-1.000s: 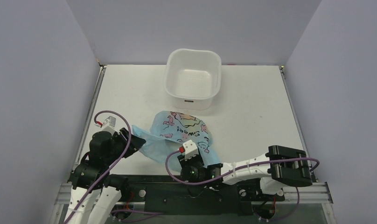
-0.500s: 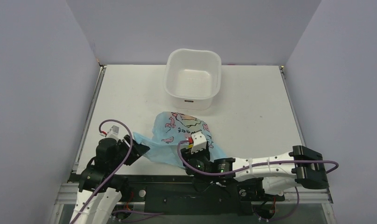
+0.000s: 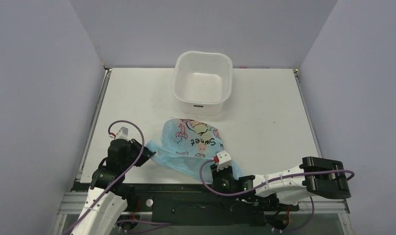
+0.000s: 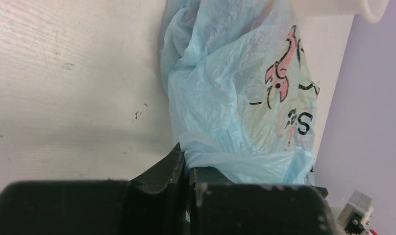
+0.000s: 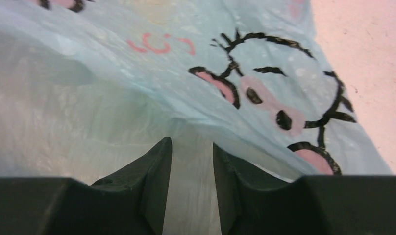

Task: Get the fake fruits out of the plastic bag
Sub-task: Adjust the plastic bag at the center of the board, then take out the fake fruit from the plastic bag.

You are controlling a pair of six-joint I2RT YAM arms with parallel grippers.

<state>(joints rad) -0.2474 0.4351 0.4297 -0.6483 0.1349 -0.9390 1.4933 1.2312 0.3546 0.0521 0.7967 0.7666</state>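
- Crinkly light blue translucent plastic bag (image 3: pixel 191 147) lies by the white table (image 3: pixel 264 112)'s near edge, long axis left to right, between both grippers; we see no fake fruits through the film.
- Left gripper (image 4: pixel 186 169) is clamped on its twisted left corner.
- Right gripper (image 5: pixel 192 147) meets the near right edge, jaws narrowly apart with film across; we cannot tell whether it grips.

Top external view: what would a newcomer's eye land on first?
The crinkly blue plastic bag with pink cartoons, lying near the front edge of the table. The left gripper pinches its left end, and film sits between the right gripper's fingers. Behind it stands an empty white tub.
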